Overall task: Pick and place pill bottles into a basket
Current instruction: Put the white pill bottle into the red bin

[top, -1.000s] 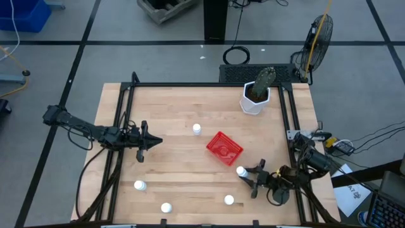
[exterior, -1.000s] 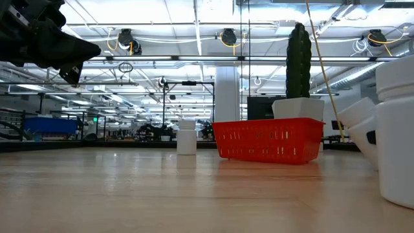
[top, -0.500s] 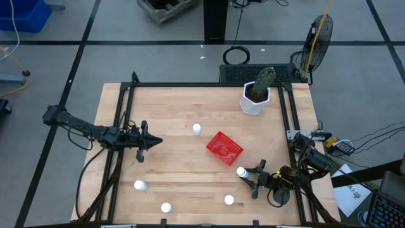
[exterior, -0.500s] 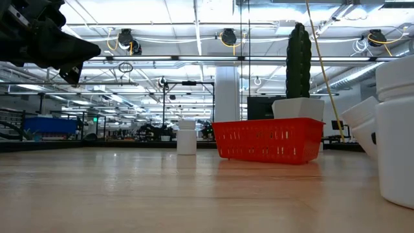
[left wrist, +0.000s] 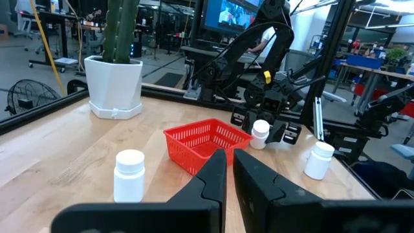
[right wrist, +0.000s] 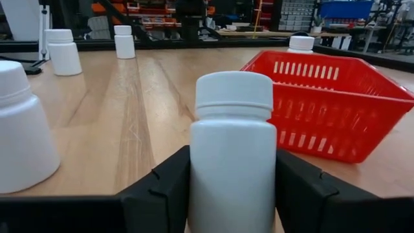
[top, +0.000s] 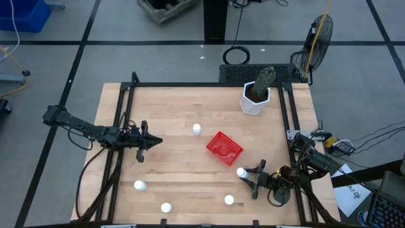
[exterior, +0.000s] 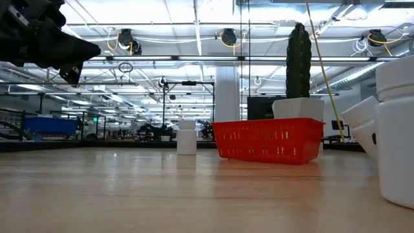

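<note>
The red basket point(top: 224, 148) stands mid-table, and five white pill bottles show. One bottle point(top: 241, 171) sits between the fingers of my right gripper point(top: 245, 178), just right of and nearer than the basket. It fills the middle of the right wrist view point(right wrist: 233, 155). Loose bottles stand on their bases behind the basket point(top: 197, 129) and along the near edge point(top: 140, 185), point(top: 166, 207), point(top: 229, 200). My left gripper point(top: 155, 140) hangs shut above the table's left half, holding nothing. My right gripper pinches the bottle's body point(right wrist: 197, 168) well below the cap, one finger point(right wrist: 162, 188) on each side. The fingers come in about level from the table's right side. In the low view the bottle point(exterior: 359, 126) leans; its base is hidden behind a nearer bottle.
A white pot point(top: 255, 98) with a green cactus stands at the far right of the table. A black frame rail point(top: 202, 84) runs around the tabletop. Bare wood lies between the basket and the left gripper.
</note>
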`<act>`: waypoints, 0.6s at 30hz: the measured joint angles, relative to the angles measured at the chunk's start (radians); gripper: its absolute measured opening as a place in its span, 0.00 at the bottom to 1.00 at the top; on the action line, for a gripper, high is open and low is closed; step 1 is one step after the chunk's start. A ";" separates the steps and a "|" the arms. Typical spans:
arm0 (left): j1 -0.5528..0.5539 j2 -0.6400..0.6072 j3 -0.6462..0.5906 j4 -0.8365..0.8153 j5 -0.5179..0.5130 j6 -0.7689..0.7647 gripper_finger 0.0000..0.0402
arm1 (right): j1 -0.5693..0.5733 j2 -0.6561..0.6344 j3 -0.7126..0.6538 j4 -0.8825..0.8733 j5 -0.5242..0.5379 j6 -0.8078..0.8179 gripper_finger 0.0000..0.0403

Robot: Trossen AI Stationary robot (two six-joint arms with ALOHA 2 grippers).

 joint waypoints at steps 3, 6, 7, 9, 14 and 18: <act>0.000 0.000 0.000 0.000 0.000 0.000 0.08 | 0.000 0.000 0.000 0.027 -0.002 -0.036 0.40; 0.000 0.000 0.000 0.000 0.000 0.000 0.08 | -0.001 -0.001 0.000 0.097 -0.006 -0.095 0.39; 0.000 0.000 0.000 0.000 0.000 0.000 0.08 | -0.001 -0.004 0.000 0.124 -0.007 -0.132 0.39; 0.000 0.000 0.000 0.000 0.000 0.000 0.08 | -0.001 -0.018 0.000 0.189 -0.007 -0.220 0.40; 0.000 0.000 0.000 0.000 0.000 0.000 0.08 | -0.037 -0.095 0.000 0.256 -0.076 -0.394 0.39; 0.000 0.000 0.000 0.000 0.000 0.000 0.08 | -0.114 -0.182 0.000 0.256 -0.166 -0.474 0.39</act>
